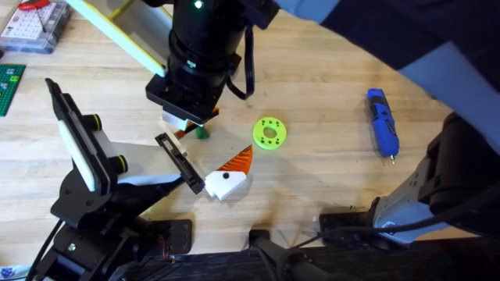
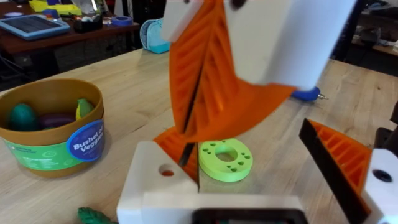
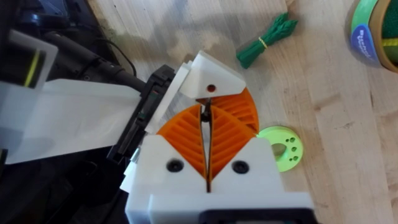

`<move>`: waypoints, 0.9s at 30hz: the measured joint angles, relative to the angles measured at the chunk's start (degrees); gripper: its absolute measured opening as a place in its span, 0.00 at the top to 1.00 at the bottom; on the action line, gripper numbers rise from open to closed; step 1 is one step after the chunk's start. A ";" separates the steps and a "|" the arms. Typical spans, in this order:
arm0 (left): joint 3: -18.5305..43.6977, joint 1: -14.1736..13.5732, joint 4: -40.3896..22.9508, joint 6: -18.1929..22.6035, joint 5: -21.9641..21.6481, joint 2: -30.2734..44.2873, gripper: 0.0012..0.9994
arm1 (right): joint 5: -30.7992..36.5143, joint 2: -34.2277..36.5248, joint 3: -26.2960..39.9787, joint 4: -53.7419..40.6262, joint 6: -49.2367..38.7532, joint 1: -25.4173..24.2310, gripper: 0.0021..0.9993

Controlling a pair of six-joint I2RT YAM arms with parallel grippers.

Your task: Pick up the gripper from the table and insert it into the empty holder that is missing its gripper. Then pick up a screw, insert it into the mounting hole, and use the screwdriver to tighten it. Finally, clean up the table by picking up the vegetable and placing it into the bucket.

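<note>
The gripper [image 1: 227, 175] sits in the left arm's holder; the right pincer [image 3: 206, 134] hovers closed on a small dark screw directly above.

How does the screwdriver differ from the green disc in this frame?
The screwdriver is blue, while the disc is lime green. The screwdriver is long and slim with a thin metal tip, whereas the disc is round with a central hole. The screwdriver lies far out on the right, and the disc sits near the middle, close to the arms. Both lie flat on the table.
</note>
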 joint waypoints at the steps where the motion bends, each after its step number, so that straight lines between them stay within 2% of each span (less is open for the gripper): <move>1: 0.00 0.00 -0.05 -0.02 0.02 0.00 0.01 | 0.00 0.00 0.00 -0.05 0.02 0.00 0.99; 27: 0.00 0.00 -0.07 -0.02 0.02 0.00 0.01 | 0.02 0.00 0.00 1.84 0.02 -0.02 0.99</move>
